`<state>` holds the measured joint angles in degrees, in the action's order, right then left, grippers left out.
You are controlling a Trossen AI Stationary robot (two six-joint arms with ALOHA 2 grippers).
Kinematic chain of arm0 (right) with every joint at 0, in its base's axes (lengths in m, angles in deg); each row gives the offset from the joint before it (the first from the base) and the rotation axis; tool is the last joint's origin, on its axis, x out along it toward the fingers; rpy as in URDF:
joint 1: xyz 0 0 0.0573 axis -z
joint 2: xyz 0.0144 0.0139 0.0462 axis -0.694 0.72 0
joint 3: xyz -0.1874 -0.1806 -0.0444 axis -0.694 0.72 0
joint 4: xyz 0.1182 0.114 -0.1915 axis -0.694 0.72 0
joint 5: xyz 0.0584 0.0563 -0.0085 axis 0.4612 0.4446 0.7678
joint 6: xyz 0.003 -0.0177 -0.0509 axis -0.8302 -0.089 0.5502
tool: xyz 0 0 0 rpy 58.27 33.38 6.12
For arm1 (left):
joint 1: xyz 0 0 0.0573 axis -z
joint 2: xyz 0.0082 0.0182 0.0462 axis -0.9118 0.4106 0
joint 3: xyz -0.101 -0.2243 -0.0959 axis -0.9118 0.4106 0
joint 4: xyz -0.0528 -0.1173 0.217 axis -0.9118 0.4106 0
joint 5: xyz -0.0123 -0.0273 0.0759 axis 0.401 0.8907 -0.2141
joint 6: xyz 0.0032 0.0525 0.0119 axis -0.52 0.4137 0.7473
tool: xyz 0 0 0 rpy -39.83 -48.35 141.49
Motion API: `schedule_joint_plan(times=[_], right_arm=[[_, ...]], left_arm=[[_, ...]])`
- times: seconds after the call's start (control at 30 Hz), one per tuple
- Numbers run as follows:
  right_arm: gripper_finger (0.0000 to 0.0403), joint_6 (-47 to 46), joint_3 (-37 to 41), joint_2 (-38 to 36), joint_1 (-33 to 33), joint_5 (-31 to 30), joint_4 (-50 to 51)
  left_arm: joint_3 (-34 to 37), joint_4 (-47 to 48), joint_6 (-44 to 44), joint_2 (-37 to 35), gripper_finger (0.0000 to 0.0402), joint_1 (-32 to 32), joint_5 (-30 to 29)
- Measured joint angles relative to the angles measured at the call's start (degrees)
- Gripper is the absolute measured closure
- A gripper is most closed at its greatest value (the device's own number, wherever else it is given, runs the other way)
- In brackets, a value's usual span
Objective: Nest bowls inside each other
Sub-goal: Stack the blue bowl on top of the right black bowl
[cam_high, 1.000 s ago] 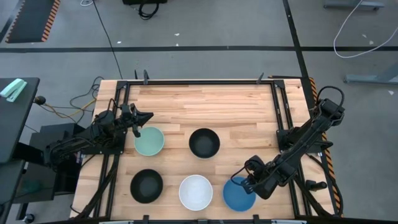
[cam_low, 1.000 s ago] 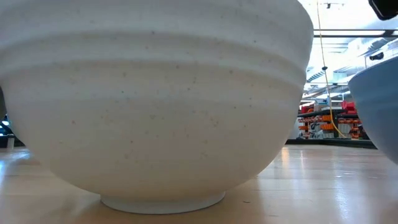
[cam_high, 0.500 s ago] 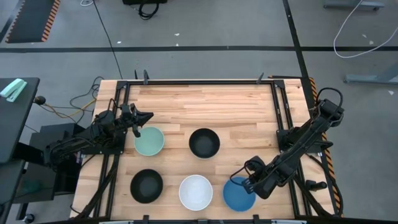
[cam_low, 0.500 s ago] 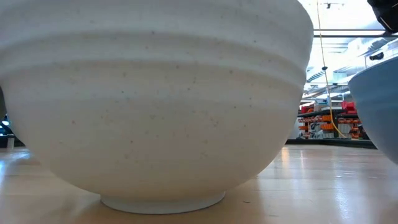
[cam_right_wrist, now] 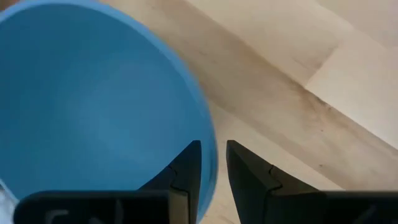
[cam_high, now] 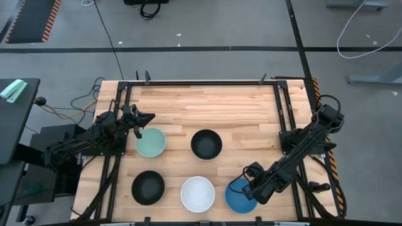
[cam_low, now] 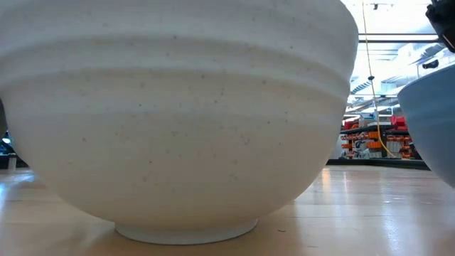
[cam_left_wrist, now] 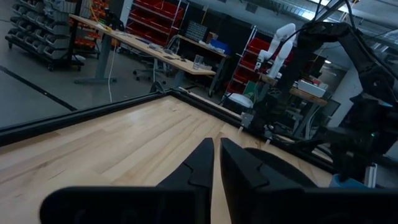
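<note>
Five bowls stand on their bases on the wooden table; a second white one does not show. They are the mint green bowl [cam_high: 151, 142], a black bowl [cam_high: 206, 144], a second black bowl [cam_high: 148, 187], the white bowl [cam_high: 198, 194] [cam_low: 170, 114] and the blue bowl [cam_high: 240, 197] [cam_right_wrist: 93, 99] [cam_low: 434, 121]. My right gripper [cam_high: 249, 186] [cam_right_wrist: 214, 163] sits at the blue bowl's right rim, open around it. My left gripper [cam_high: 141, 124] [cam_left_wrist: 216, 163] is shut and hovers by the mint bowl's far left rim. My right gripper straddles the blue bowl's rim [cam_right_wrist: 210, 146] on the side toward the table's right, one finger [cam_right_wrist: 186, 165] inside the bowl and the other outside. The fingers come from above, slanting in from the right. The bowl's base rests on the table.
A black metal frame [cam_high: 282, 119] runs along the table's left, far and right sides. Bare wood lies across the far half of the table [cam_high: 207, 107]. Shelves and workbenches fill the room beyond.
My right gripper has moved a little down and toward the table's near edge, onto the blue bowl's rim. The bowls have stayed where they were.
</note>
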<state>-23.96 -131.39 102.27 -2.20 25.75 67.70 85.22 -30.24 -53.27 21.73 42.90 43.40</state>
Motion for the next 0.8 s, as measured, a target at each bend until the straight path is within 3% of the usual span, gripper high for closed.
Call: schedule_joint_plan(times=[0.37, 0.8], right_arm=[[0.0319, -1.03, 0.00, 1.16, 0.00, 0.00, -0.07], [0.0329, -0.53, 0.02, 4.27, 1.21, -0.39, 0.12]], left_arm=[[0.00, 0.00, -0.01, 0.00, 0.0378, -0.01, 0.02], [0.00, 0.00, 0.02, 0.00, 0.0367, -0.01, 0.04]])
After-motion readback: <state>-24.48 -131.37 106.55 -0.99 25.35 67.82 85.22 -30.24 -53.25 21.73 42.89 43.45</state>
